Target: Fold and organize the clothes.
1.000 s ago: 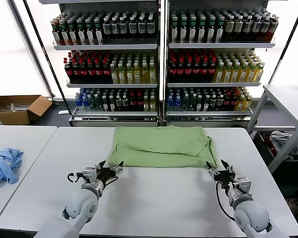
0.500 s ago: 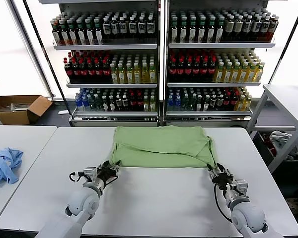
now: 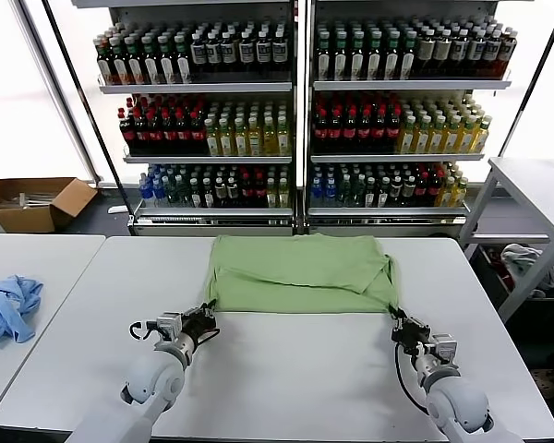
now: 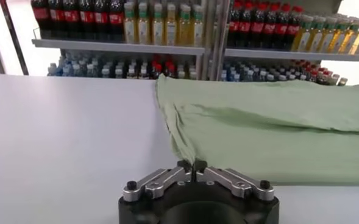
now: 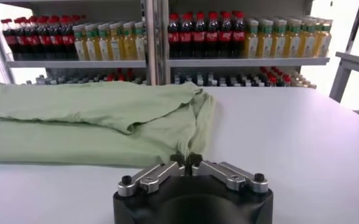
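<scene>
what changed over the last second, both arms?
Both tools lowered at the near edge of the green shirt and shut on its corners: left tool on the near-left corner, right tool on the near-right. The shirt lies as before; blue garment unmoved.

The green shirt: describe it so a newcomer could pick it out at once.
On the white table before the drink shelves, the green shirt lies folded along the far edge. It is larger than the crumpled blue garment on the left table.
</scene>
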Available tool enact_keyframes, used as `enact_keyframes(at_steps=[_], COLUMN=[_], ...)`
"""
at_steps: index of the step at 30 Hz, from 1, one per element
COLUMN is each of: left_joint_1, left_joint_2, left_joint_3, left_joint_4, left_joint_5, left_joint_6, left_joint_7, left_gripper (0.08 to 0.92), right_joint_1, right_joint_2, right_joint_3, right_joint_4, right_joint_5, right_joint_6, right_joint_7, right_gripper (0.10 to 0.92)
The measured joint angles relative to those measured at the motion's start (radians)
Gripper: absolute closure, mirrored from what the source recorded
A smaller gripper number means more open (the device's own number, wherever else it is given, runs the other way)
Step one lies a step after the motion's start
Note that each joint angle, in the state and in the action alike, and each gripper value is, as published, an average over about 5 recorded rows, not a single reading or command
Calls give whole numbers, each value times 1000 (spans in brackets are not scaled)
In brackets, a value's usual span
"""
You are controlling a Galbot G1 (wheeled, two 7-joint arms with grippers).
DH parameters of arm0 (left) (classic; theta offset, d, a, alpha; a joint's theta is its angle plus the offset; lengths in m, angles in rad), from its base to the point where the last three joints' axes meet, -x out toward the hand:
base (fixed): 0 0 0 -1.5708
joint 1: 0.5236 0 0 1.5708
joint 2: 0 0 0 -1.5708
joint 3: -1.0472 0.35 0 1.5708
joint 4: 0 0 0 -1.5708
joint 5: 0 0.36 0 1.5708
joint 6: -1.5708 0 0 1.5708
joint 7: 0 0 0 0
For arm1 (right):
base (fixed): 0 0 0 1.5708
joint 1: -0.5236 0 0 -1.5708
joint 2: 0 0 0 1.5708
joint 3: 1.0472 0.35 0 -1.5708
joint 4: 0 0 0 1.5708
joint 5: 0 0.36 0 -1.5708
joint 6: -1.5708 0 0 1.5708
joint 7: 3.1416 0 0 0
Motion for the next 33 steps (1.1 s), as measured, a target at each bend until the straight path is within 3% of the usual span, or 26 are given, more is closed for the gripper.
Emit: enact_keyframes(at_steps=[14,22,33], left_joint_1=[130,351,666], left_joint_2=[96,168,191], left_joint_3=[-35,-90,-139], left_joint_4=[-178,-351,-522], left_joint_5=[-3,31,121], left_joint_6=[-5,-33,-105], left_joint_7=[-75,-178,-331], left_gripper=[915,915,915], right_joint_1=[-216,-476,-756], right_joint_2=[-97,-116,-109], right_joint_3=[90,173,222], right_joint_4=[252,413,514], right_joint_5=[42,13,-74], right_joint_6=[-43,-40,-1], right_joint_7=[11,3,12], right_gripper=[910,910,910])
